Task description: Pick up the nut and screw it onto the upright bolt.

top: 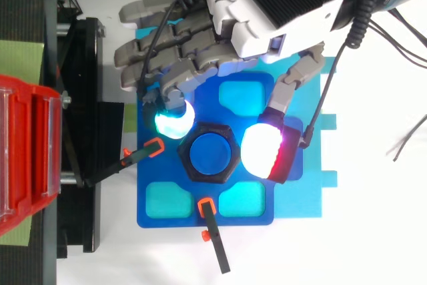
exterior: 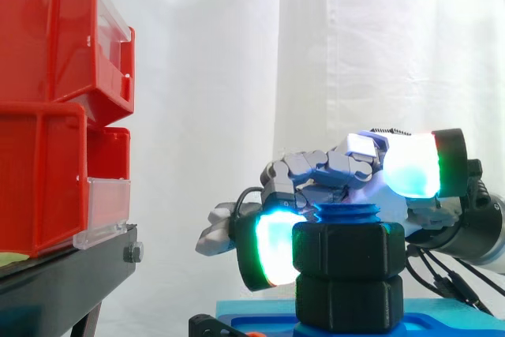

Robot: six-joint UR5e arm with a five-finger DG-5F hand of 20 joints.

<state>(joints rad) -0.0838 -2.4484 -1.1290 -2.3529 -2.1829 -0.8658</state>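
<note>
Fig.: Nearest, black nut (exterior: 349, 250) already on blue upright bolt (top: 210, 154), threads showing just above it; 2nd black hex piece (exterior: 349, 301) beneath, on blue base (exterior: 252, 309). Hand (top: 280, 5) close around nut; gripping vs. released can't be told. Est.: pickup & threading done, withdrawing hand left. Beyond, red bins (exterior: 47, 116)

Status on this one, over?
Hand at nut, grip unclear. Nut sits on bolt, blue threads showing above. Nothing in the way.
</note>
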